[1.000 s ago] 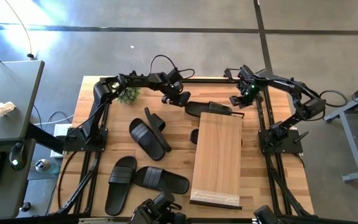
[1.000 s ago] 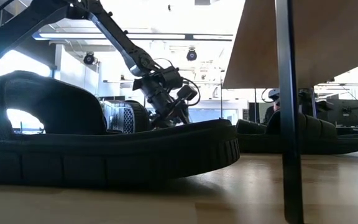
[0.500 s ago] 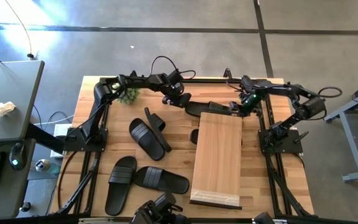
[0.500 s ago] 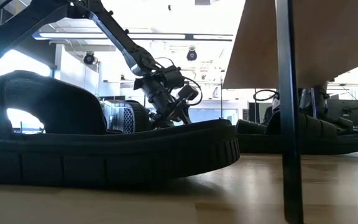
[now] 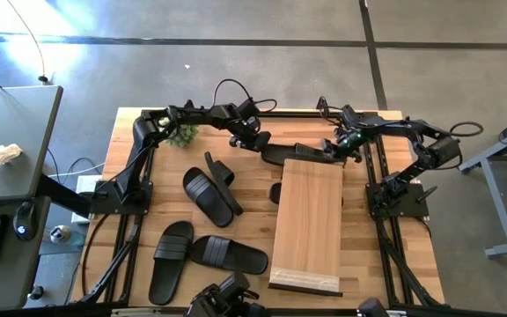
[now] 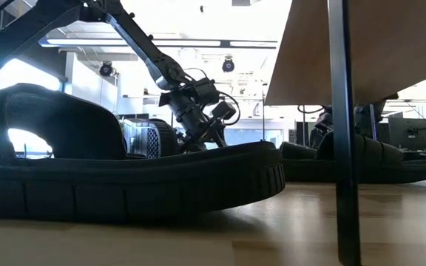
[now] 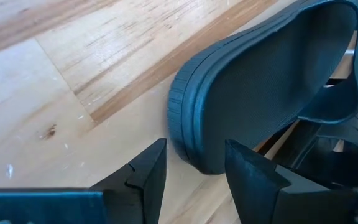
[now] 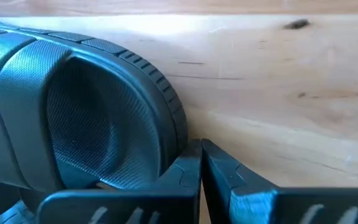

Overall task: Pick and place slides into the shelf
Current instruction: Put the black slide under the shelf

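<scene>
A black slide (image 5: 293,154) lies at the far end of the light-wood shelf (image 5: 308,220), its strap toward the right. My left gripper (image 5: 258,143) is at the slide's left end, fingers partly apart around that end (image 7: 194,168). My right gripper (image 5: 348,151) is shut and low at the slide's other end; its fingertips (image 8: 201,165) stand by the ribbed rim, close to the tabletop. In the low view, the left gripper (image 6: 198,125) shows behind a near slide (image 6: 124,170). My left gripper has the rounded end of the slide's sole (image 7: 188,146) between its two fingers, one finger (image 7: 151,171) by the ribbed rim, the other (image 7: 247,171) over the footbed. It comes slanting down from the table's left. The strap end points away toward the shelf. My right gripper's shut fingertips stand right beside the rim of the slide's right end (image 8: 176,127); I cannot tell whether they touch it.
Several more slides lie left of the shelf (image 5: 209,195) (image 5: 171,260) (image 5: 229,254), one on its edge (image 5: 221,169), one partly under the shelf (image 5: 275,192). A green tuft (image 5: 183,134) sits at the far left. Black frame rails (image 5: 130,176) run along the table's sides.
My right gripper has come down and toward the table's near edge, tipping steeper and rolling, until it stands at the slide's right end. It has stayed shut.
</scene>
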Tool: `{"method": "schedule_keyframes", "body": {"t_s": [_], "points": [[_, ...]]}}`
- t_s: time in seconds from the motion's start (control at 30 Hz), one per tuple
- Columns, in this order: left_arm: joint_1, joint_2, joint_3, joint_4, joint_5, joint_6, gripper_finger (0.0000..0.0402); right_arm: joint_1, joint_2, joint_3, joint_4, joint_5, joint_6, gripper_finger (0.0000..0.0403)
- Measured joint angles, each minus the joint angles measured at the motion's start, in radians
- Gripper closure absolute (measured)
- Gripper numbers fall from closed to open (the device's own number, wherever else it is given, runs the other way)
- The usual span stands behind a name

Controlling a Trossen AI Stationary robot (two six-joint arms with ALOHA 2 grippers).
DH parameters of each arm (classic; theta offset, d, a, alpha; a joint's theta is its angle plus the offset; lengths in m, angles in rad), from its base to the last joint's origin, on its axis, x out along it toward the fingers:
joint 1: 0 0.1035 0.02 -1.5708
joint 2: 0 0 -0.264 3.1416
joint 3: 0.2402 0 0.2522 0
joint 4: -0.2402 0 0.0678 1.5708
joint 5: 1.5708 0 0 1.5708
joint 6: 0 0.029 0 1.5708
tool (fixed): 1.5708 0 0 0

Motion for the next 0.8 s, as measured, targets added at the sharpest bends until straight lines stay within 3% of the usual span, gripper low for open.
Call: {"method": "schedule_keyframes", "body": {"t_s": [0.5,0.8], "points": [[-0.006,0.000,0.000,-0.062,0.003,0.068,0.0256,0.079,0.062,0.003,0.084,-0.057,0.027,0.0403],[-0.011,-0.001,0.000,-0.123,-0.051,0.071,0.0256,0.081,0.069,-0.002,0.115,-0.128,-0.016,0.0403]]}}
